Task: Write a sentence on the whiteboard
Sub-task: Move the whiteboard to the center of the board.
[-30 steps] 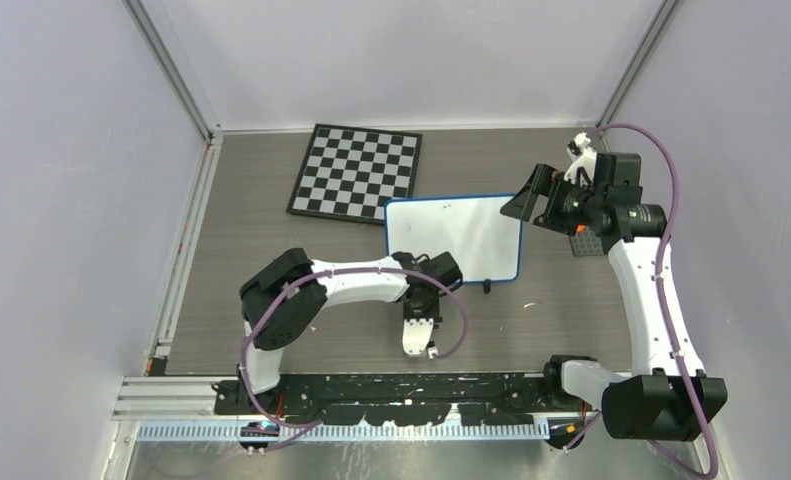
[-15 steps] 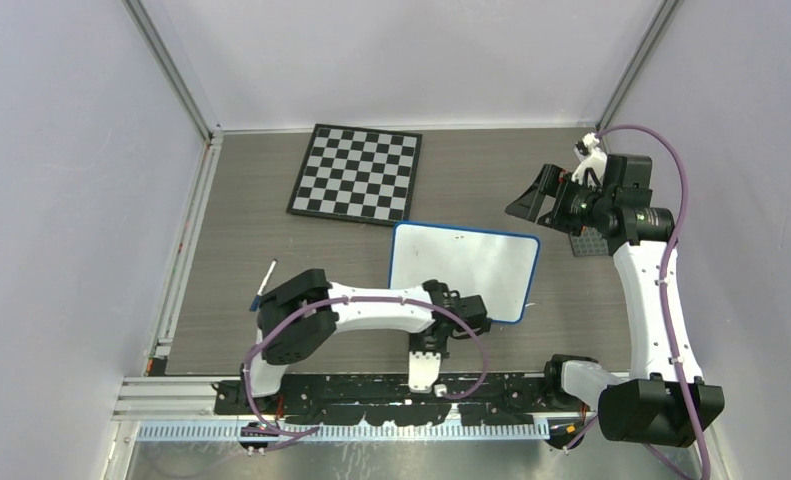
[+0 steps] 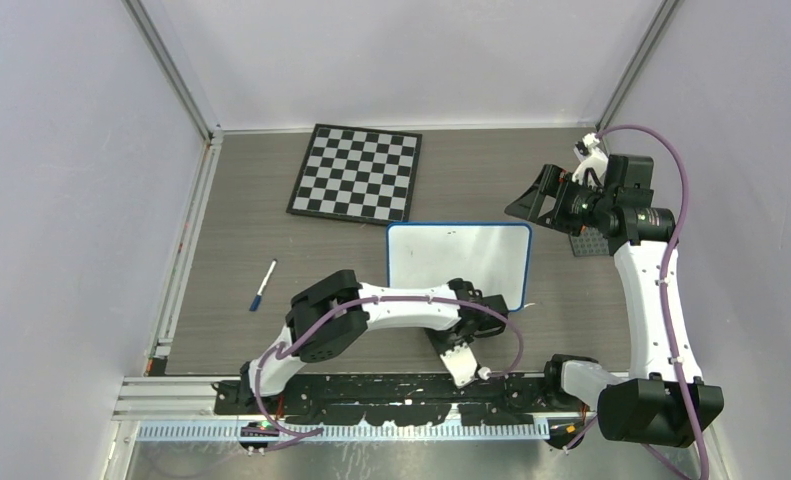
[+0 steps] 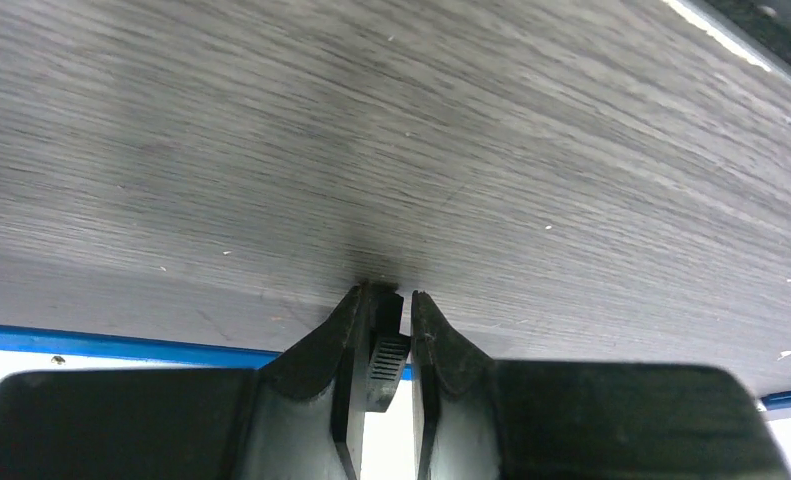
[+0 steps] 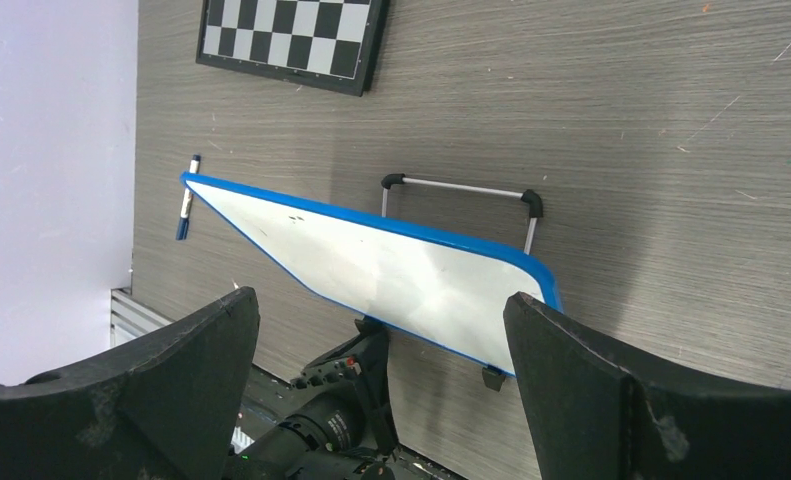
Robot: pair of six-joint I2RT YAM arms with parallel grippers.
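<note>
Grey wood-grain table (image 3: 271, 200), left claw (image 4: 389, 295) pinched on small black foot at near rim of tilted whiteboard (image 3: 451, 255), right claw (image 5: 379, 305) gaping wide, holding nothing

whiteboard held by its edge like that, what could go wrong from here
The left gripper pinches only a small black foot at the near edge of the whiteboard, which looks tilted, so it could slip or twist out. The marker lies far off to the left on the table, and the open right gripper is on the opposite side, so fetching it may mean letting the board go.
</note>
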